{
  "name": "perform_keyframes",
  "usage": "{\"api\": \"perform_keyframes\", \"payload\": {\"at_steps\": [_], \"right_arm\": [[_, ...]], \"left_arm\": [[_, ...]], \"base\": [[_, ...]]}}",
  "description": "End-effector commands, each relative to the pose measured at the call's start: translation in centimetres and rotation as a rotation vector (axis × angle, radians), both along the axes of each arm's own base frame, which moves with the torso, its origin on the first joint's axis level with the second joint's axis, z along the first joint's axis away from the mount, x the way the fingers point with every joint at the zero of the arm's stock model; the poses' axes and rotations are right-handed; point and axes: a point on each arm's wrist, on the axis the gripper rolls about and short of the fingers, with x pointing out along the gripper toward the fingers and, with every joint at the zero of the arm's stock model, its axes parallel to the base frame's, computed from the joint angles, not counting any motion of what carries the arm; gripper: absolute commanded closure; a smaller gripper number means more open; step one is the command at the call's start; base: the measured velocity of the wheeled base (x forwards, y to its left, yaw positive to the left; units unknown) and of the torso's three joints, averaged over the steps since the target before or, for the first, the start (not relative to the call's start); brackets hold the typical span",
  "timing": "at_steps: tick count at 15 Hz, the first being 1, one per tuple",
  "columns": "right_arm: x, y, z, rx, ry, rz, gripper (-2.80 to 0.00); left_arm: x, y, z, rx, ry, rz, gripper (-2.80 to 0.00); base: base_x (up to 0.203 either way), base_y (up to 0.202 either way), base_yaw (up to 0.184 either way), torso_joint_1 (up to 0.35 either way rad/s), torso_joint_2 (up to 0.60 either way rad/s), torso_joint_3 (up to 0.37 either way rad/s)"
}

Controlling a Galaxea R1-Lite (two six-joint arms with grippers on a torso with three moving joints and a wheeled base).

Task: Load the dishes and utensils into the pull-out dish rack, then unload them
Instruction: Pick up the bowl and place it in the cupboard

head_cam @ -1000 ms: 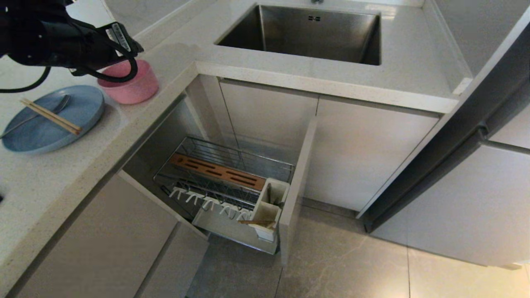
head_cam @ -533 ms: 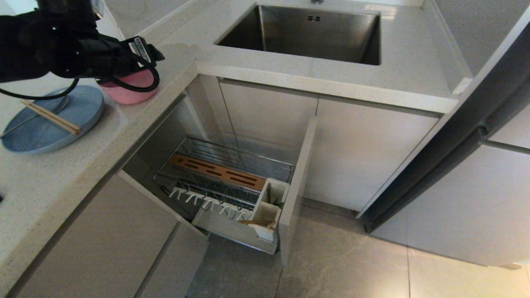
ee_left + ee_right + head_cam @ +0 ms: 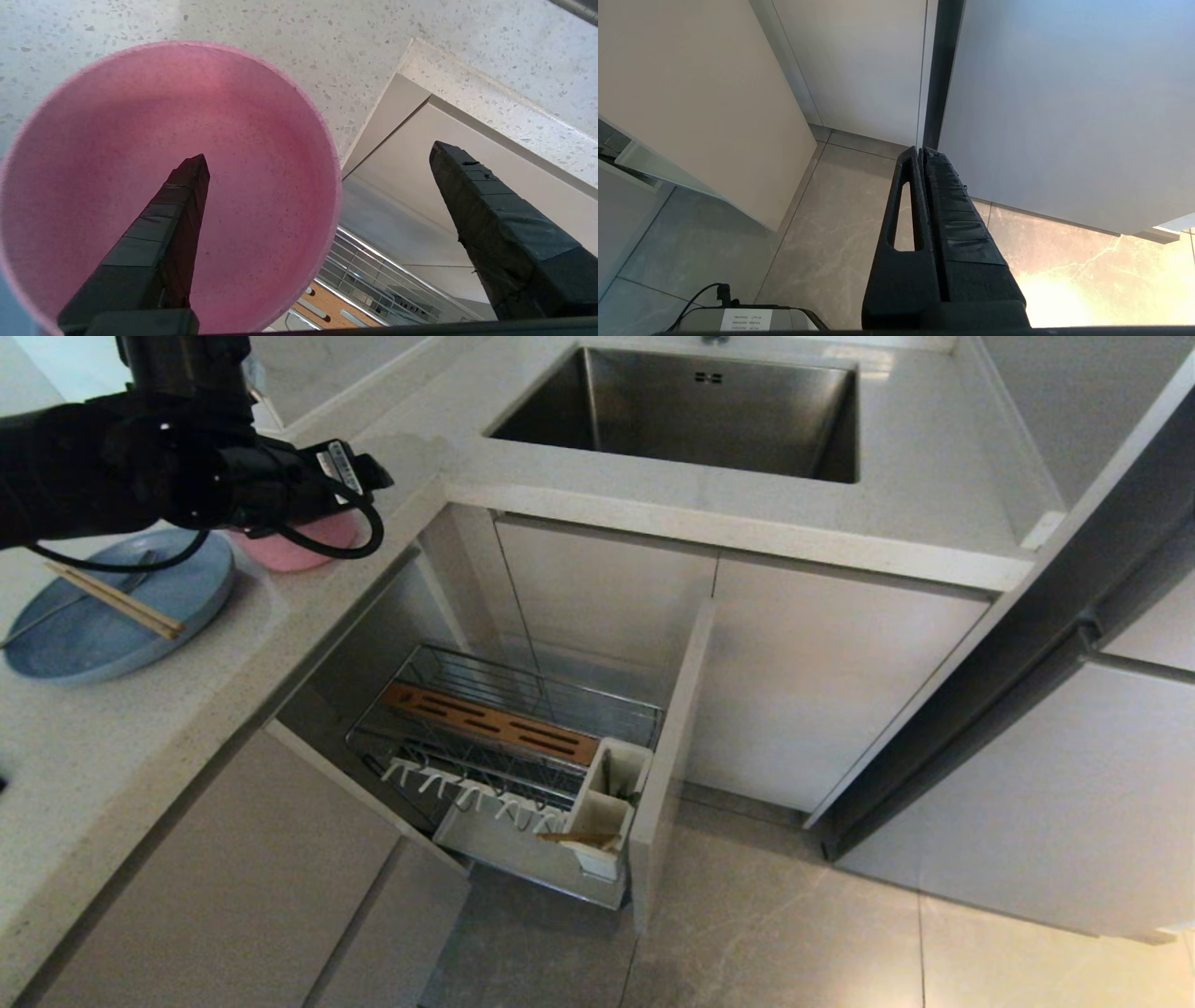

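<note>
The pink bowl (image 3: 163, 177) (image 3: 308, 546) stands on the counter's corner, just above the pull-out dish rack (image 3: 560, 686) (image 3: 373, 289). My left gripper (image 3: 318, 153) is open over it. One finger (image 3: 173, 210) hangs inside the bowl and the other (image 3: 486, 210) outside its rim, over the cabinet opening. My left arm (image 3: 140, 467) covers most of the bowl in the head view. The blue plate (image 3: 84, 639) lies to the left, with the chopsticks (image 3: 117, 600) and the spoon (image 3: 56, 614) on it. My right gripper (image 3: 920, 150) hangs shut above the floor.
The rack is pulled out below the counter, with a brown slotted strip (image 3: 490, 721), white prongs (image 3: 467, 793), a white utensil cup (image 3: 607, 793) and a beige front panel (image 3: 667, 756). The steel sink (image 3: 691, 411) lies behind. A grey tiled floor (image 3: 794, 915) spreads to the right.
My left arm has swung to the right and slightly down over the pink bowl, covering more of it. The bowl, plate, chopsticks and spoon have stayed in place.
</note>
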Motion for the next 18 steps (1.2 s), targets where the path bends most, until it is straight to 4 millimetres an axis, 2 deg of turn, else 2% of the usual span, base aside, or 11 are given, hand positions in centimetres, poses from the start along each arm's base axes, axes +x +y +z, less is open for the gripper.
{"api": "perform_keyframes", "payload": {"at_steps": [1,7,8,18], "right_arm": [[0.07,0.0,-0.24,0.0,0.008,0.001,0.0],[0.06,0.0,-0.22,0.0,0.008,0.001,0.0],[0.06,0.0,-0.21,0.0,0.007,0.001,0.0],[0.06,0.0,-0.23,0.0,0.008,0.001,0.0]], "left_arm": [[0.07,0.01,-0.03,0.001,-0.001,0.002,-2.8],[0.17,0.18,-0.03,0.022,-0.005,0.01,-2.8],[0.25,0.39,-0.09,0.023,-0.003,0.016,0.0],[-0.08,0.51,0.31,0.03,-0.016,0.032,0.0]], "base": [[0.0,0.0,0.0,0.0,0.0,0.0],[0.0,0.0,0.0,0.0,0.0,0.0],[0.0,0.0,0.0,0.0,0.0,0.0],[0.0,0.0,0.0,0.0,0.0,0.0]]}}
